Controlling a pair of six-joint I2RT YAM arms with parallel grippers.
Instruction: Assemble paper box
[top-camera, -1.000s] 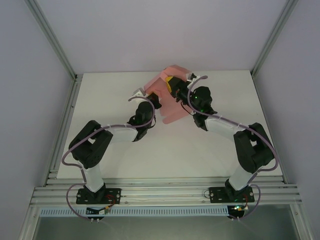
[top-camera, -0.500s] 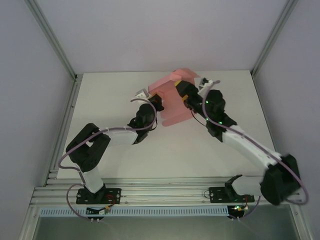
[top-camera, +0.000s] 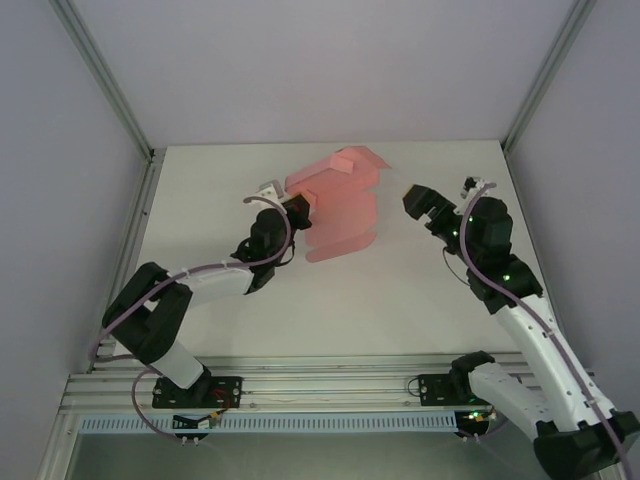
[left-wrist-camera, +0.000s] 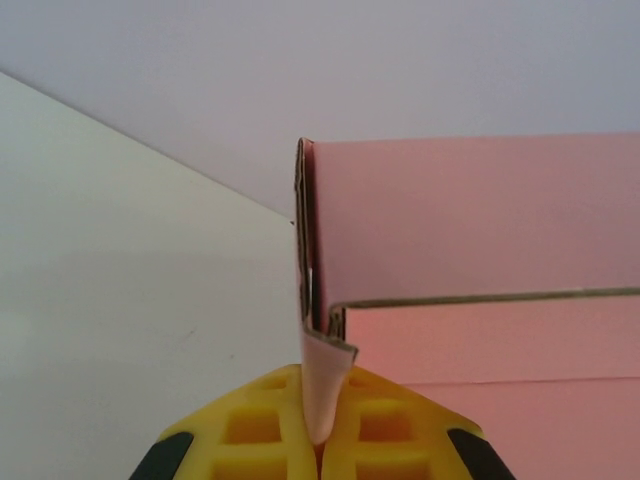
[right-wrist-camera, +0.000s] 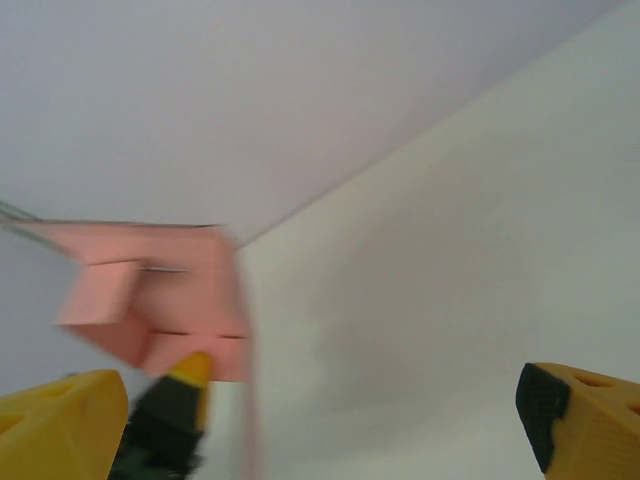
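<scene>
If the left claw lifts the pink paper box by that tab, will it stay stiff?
It would probably flex: the paper box is thin card, and the left claw pinches only one small, already curled tab. It is likely light, being thin-walled. Its open flaps may swing if pushed.

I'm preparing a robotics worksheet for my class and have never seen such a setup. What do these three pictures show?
Two robot arms stand at the near edge of a white table. The overhead picture looks down from above and behind them; the other two come from cameras on each wrist. The left gripper is shut on a flap of the pink paper box, a half-folded card sheet. The right gripper is open, apart from the card, holding nothing.
</scene>
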